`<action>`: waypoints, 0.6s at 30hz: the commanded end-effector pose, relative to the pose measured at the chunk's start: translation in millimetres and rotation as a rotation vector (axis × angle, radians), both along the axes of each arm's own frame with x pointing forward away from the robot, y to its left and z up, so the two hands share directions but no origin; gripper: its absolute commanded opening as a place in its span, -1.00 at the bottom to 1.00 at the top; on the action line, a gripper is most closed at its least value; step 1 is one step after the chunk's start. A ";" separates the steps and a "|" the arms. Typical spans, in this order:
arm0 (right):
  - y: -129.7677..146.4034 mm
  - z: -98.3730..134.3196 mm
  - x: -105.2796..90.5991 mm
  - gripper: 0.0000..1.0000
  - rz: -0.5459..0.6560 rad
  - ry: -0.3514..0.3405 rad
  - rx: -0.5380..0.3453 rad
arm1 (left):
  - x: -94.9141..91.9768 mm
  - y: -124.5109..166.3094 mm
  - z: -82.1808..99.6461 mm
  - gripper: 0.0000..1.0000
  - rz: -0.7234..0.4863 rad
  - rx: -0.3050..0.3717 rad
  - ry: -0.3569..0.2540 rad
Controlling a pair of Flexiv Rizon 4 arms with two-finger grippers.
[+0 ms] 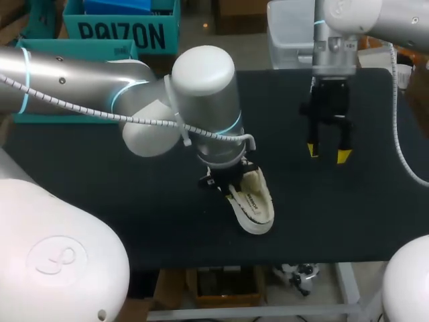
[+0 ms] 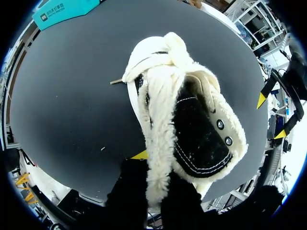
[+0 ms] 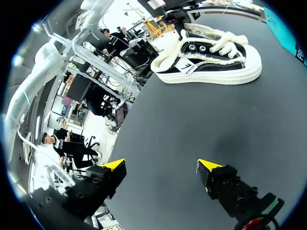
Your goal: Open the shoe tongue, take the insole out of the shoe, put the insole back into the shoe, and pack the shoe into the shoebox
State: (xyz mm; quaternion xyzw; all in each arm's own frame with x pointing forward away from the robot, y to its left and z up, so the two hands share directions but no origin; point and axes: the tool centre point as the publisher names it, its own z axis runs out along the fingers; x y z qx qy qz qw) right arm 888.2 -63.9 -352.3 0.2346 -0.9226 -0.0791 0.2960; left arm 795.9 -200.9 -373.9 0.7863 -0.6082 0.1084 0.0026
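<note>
The shoe (image 1: 253, 201) lies on the black table (image 1: 100, 194), and the left gripper (image 2: 154, 165) has come straight down over its opening. Its fingers stand close together with a long fleecy strip, which I take to be the edge of the shoe's side, pinched between them. That grip suits holding the shoe steady so the inside can be reached. The right gripper (image 1: 327, 153) hangs well off to the shoe's far side, above the table. Its yellow-tipped claw is spread wide with nothing in it, likely waiting to go in for the insole. The left wrist blocks most of the shoe's opening from overhead. Only one of its yellow tips shows past the fleece, but the insole's lettered heel is in sight from overhead. I can't pick out a shoebox with any certainty.
</note>
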 end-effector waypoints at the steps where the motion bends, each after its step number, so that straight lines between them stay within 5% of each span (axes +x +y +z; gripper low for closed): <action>1: 1.2 -0.3 3.9 1.00 -0.001 0.027 -0.007 | -7.9 5.4 14.7 -1.00 0.045 0.077 -0.272; 9: -0.5 6.3 3.0 1.00 -0.160 -0.104 0.063 | -8.4 30.2 31.5 -1.00 -0.007 0.042 -0.323; 18: 10.2 14.6 2.7 1.00 -0.337 -0.181 -0.010 | -6.9 67.8 55.3 -1.00 -0.128 -0.023 -0.338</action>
